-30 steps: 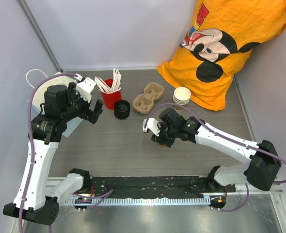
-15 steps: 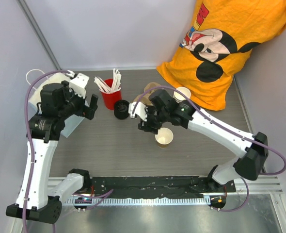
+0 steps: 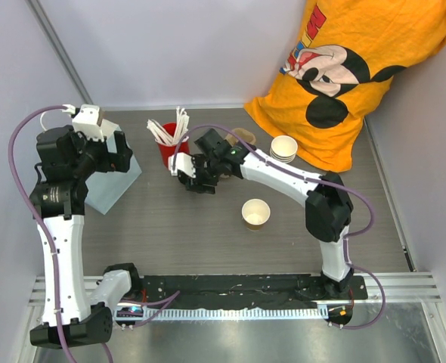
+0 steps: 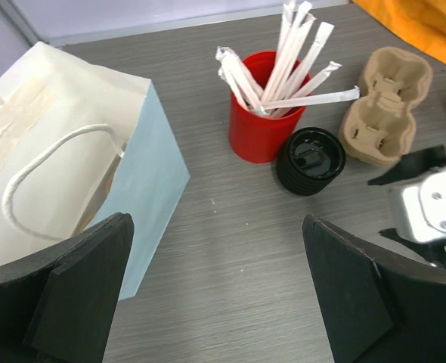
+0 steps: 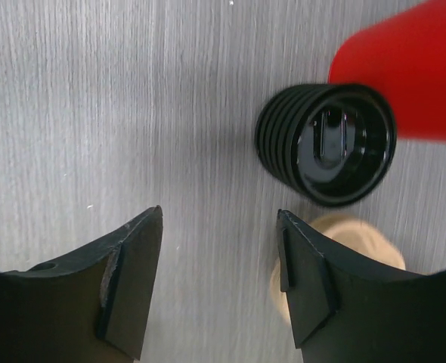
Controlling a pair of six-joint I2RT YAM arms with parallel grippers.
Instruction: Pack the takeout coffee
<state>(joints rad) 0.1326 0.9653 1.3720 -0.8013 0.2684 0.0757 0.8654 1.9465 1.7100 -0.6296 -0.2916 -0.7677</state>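
Standing upright on the gray table [image 3: 170, 227], nearest to the arm bases, the brown kraft paper cup [image 3: 255, 214] is showing its white inside, and nothing is touching it. It is well apart from both grippers.

Further in, the right gripper [image 5: 219, 249] is hanging low over the table with its fingers spread and only bare table between them. Just beyond its fingertips a stack of black plastic lids [image 5: 325, 144] is sitting, not touched. In the top view this gripper is covering the stack almost fully, so the stack is hard to make out there. In the right wrist view, a pale brown shape is showing behind the right finger, too blurred to name.

To the left, the left gripper [image 4: 215, 249] is hovering with its fingers spread as wide as possible and holding nothing. Under it a white paper bag [image 4: 57, 98] with a cord handle is being cut off by the picture's edge, and I cannot tell whether it is standing or lying.

Behind the lids, a red cup [image 4: 257, 136] is holding white wrapped sticks [image 4: 295, 53]. Beside it, the pulp cup carrier [image 4: 385, 106] is lying, half hidden by the right arm in the top view. A stack of paper cups [image 3: 283, 148] is standing near an orange cartoon shirt [image 3: 351, 83] at the back.
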